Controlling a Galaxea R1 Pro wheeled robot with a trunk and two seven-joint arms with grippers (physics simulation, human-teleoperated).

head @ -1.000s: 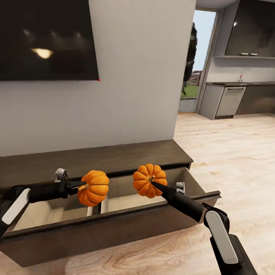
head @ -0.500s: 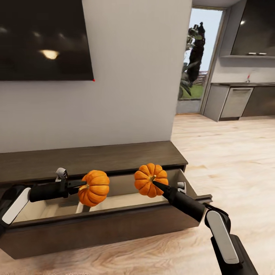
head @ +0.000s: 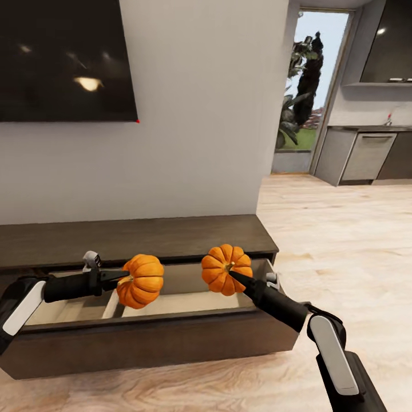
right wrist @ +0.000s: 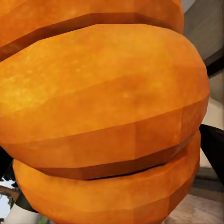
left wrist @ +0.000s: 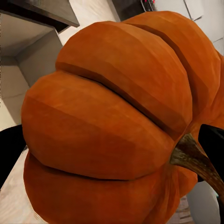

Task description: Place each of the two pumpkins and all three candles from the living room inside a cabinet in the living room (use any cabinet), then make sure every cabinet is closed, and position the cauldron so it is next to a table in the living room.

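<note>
Left gripper (head: 121,276): I have it clamped on the left pumpkin (head: 141,280) at the stem side; in the left wrist view the brown stem (left wrist: 195,157) runs out beside a dark finger, so the hold looks to be on or near the stem

Right gripper (head: 233,276): closed on the right pumpkin (head: 225,269), fingertips meeting it at the stem hollow; the right wrist view is nearly all orange rind (right wrist: 107,112)

Where the pumpkins are: both hang in the air above the open drawer (head: 171,297) of the cabinet (head: 131,237), neither touching it, the two well apart from each other

Drawer: pulled out, pale inside, with a divider (head: 110,303) under the left pumpkin's side

Risk one: I judge a stem-side pinch as a thin hold on a round, heavy thing; a jerk of the arm could let a pumpkin swing or slip and drop outside the front panel (head: 149,337) onto the floor (head: 343,240)

Risk two: released from this height, a ribbed ball may bounce or roll; the left one could land on the divider and tip either way

Risk three: lowering too near the front, my forearms could catch the drawer's edge and shove it

Around: dark television (head: 63,57) on the wall above, doorway (head: 312,97) with greenery to the right, grey kitchen units (head: 366,154) beyond

In the way: nothing between pumpkins and drawer that I can see; candles, cauldron and table I cannot place from here
</note>
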